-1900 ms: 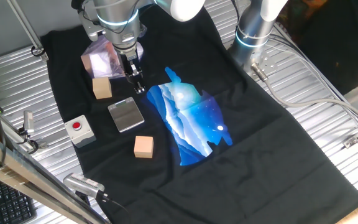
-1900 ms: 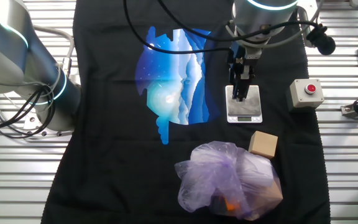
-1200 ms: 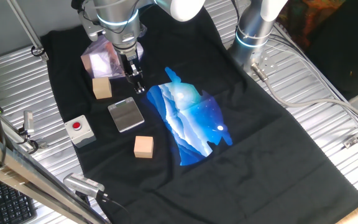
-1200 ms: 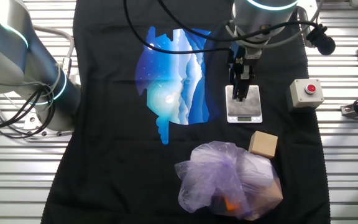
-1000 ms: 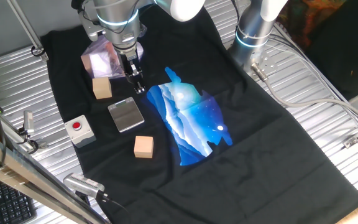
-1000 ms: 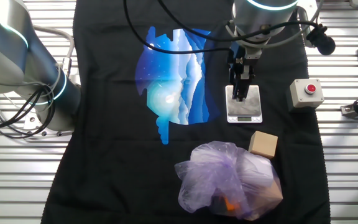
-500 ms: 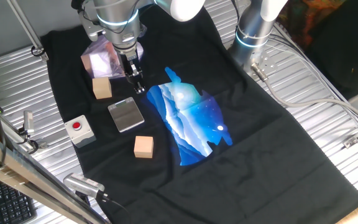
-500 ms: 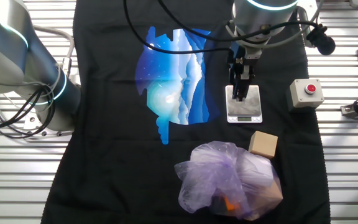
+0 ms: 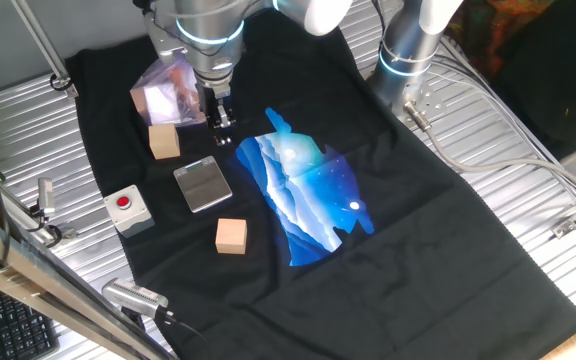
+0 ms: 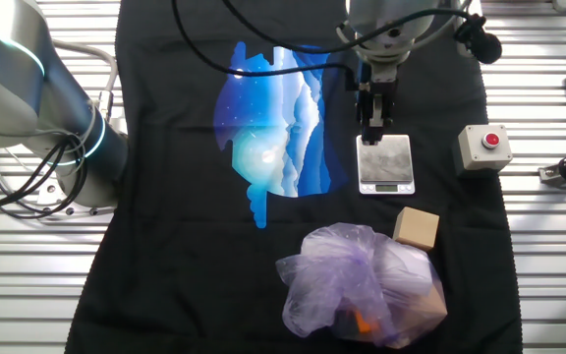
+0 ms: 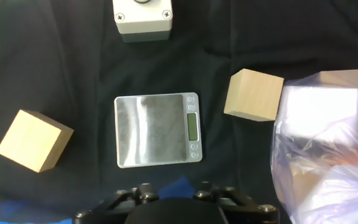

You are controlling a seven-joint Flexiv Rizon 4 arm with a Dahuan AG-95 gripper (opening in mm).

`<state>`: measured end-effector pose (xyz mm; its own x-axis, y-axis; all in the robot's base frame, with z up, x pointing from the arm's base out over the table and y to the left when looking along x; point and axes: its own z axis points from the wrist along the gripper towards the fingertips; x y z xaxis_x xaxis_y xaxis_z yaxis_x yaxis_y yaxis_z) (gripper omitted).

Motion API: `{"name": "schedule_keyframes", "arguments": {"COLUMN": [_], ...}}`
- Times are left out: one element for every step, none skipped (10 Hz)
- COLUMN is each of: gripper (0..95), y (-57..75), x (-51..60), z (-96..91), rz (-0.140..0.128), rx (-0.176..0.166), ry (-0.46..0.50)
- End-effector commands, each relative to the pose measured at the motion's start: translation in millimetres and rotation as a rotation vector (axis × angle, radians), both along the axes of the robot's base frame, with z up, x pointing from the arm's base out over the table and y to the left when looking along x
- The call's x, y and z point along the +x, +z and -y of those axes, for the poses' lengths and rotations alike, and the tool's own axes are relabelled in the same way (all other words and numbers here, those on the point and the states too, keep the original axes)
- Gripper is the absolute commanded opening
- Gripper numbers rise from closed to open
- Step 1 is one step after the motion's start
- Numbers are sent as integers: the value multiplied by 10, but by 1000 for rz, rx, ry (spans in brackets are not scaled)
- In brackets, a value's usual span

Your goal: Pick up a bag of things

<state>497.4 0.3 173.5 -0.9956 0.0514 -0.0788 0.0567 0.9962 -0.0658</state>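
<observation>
A silver-grey arm (image 9: 203, 20) is ringed by a glowing cyan band, with white joint shells above. A slim black gripper (image 10: 372, 126) is mounted below, and black cables are looped around its wrist.

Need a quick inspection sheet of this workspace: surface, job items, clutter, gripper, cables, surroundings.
Surface: black cloth with a blue print, on a ribbed metal table.
Job's things: plastic bag, lumpy, on the cloth, not held.
Clutter: small scale; two wooden cubes, the second touching the bag; red button box.
Gripper: gripper above the cloth, holding nothing; jaws' state unclear.
Cables: bundle beside the second arm.
Surroundings: keyboard.
</observation>
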Motion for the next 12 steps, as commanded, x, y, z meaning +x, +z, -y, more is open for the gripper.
{"name": "schedule_keyframes", "arguments": {"gripper": [0,0,0,0,0,0,0,0,0,0,0,0], "y": [-8,-7,-7,-6,3,26,45,74,89,92,93,96], "x": [19,19,20,22,17,8,1,-10,-16,-18,-16,-18], "z": [-5,-5,-6,-6,-9,-16,-22,-31,-37,-38,-38,-39], "rz": [-1,-1,0,-1,-1,-4,-5,-7,-6,-2,-2,-2], "rx": [4,5,5,5,5,6,9,12,18,20,24,24], "ry": [1,2,2,2,3,1,1,-2,-12,-11,-12,-11]}}
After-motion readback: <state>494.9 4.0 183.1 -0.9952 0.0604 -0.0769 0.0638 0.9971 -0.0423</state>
